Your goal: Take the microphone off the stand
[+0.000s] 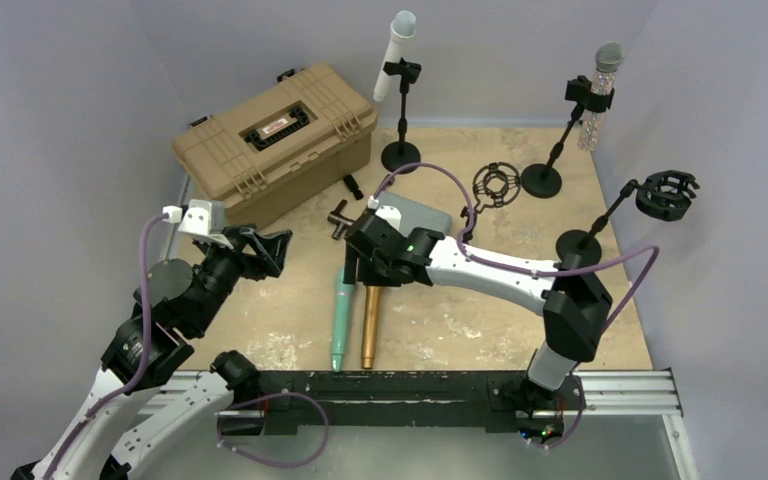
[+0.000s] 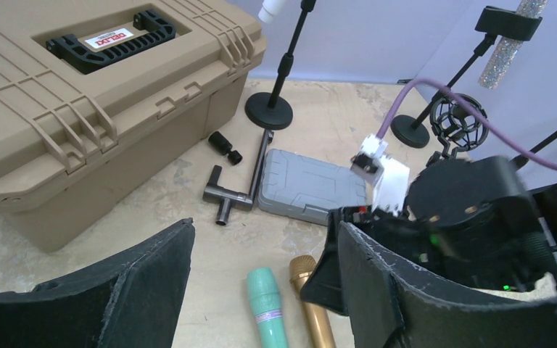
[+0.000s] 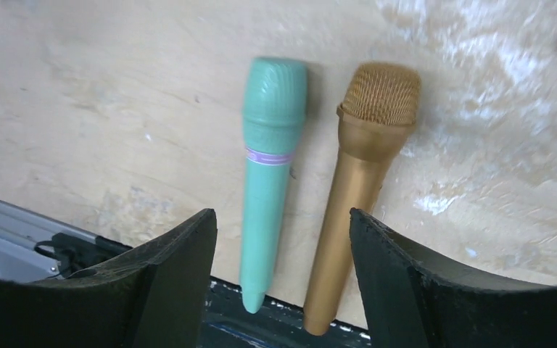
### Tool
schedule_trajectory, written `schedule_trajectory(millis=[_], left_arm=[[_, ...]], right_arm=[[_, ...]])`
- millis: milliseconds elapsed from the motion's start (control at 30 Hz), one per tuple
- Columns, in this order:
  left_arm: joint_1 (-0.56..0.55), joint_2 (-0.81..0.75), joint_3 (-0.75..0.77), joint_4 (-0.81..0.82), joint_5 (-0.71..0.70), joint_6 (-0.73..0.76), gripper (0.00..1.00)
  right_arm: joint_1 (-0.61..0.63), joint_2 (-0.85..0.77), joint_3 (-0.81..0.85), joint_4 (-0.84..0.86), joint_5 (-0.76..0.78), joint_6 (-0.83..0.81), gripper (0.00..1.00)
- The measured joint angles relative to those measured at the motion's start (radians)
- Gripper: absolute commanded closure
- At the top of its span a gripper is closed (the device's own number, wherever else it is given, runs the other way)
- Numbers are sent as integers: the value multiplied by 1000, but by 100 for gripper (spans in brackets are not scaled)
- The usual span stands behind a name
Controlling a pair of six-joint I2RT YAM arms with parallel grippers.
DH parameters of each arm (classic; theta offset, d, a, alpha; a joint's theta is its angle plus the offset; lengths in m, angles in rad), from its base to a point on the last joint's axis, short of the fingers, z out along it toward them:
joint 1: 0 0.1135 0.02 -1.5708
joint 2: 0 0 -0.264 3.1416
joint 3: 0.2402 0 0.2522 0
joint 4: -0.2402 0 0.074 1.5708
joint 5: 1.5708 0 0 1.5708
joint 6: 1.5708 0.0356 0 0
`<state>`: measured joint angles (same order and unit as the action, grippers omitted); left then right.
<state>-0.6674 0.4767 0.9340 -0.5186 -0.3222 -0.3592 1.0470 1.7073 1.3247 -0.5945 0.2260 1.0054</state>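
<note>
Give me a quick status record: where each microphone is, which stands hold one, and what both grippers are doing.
on stands: white microphone, back centre; glittery microphone, back right
lying on table: teal microphone and gold microphone, side by side near the front edge
empty stand: far right, nothing in its cradle
left gripper: open, empty, near the tan case
right gripper: open, empty, over the two lying microphones
</note>
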Motion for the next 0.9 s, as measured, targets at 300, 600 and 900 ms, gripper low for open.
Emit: schedule_trajectory(millis=[300, 600, 900], left_arm=[[0, 104, 98, -31, 94, -17, 25], [0, 254, 323, -9, 220, -14, 25], [1, 249, 204, 23, 237, 8, 25]], right_arm=[[0, -179, 40, -5, 167, -209, 39], [-66, -304, 199, -151, 600, -386, 39], [-480, -446, 194, -121, 817, -629, 37]])
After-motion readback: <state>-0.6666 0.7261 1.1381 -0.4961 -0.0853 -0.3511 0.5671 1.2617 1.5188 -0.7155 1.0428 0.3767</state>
